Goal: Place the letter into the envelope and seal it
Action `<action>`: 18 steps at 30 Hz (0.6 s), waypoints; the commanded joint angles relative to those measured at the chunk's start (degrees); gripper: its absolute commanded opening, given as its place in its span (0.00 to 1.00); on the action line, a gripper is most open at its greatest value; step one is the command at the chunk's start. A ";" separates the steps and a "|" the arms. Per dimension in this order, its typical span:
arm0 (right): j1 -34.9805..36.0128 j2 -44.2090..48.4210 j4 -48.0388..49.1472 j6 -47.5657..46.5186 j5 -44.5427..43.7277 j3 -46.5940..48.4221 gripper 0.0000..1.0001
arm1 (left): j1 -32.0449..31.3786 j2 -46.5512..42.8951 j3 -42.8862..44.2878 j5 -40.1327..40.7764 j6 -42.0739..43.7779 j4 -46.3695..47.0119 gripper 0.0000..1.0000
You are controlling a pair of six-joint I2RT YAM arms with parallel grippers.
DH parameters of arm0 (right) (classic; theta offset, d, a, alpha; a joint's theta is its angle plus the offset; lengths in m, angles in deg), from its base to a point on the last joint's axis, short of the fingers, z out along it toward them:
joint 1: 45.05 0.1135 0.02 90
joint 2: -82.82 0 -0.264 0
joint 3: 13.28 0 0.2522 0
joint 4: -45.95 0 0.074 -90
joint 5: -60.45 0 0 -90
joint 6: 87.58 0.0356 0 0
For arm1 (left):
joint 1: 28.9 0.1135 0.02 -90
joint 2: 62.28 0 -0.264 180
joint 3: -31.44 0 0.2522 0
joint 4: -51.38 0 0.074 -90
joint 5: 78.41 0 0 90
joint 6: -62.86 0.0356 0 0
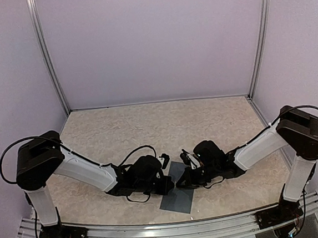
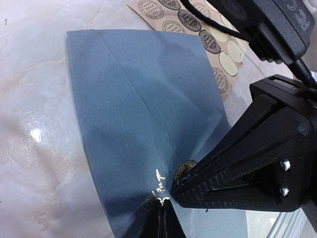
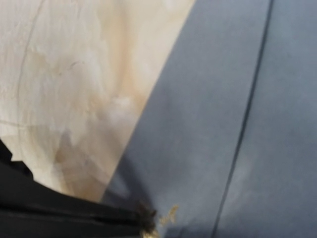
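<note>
Sealing looks to be the step in hand: the slate-blue envelope (image 2: 148,114) lies flat on the marbled tabletop (image 1: 148,125) near the arms' bases, its triangular flap folded down. No letter shows anywhere, so I take it to be inside. Both arms reach low and meet over the flap's point. The right gripper (image 2: 176,190) has its jaws drawn together into one wedge, whose tip rests on a round seal sticker (image 2: 186,167) right at the flap's point. Whether it pinches the sticker's edge or only presses on it, I cannot tell. The left gripper (image 2: 159,208) is likewise closed to a narrow tip, holding nothing, and touches the envelope just beside the sticker, as if pinning the paper. The sticker sheet (image 2: 208,34) lies against the envelope's far side, some of its rounds blank. Next, I judge, the sticker needs pressing down flat across flap and body while the left tip keeps the envelope from sliding. Then a straight lift should follow, so nothing peels up.
</note>
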 commanded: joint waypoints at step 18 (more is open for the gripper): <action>-1.54 5.07 -13.15 5.40 -8.29 -5.56 0.00 | -0.20 1.31 -1.01 1.86 -0.03 -4.53 0.00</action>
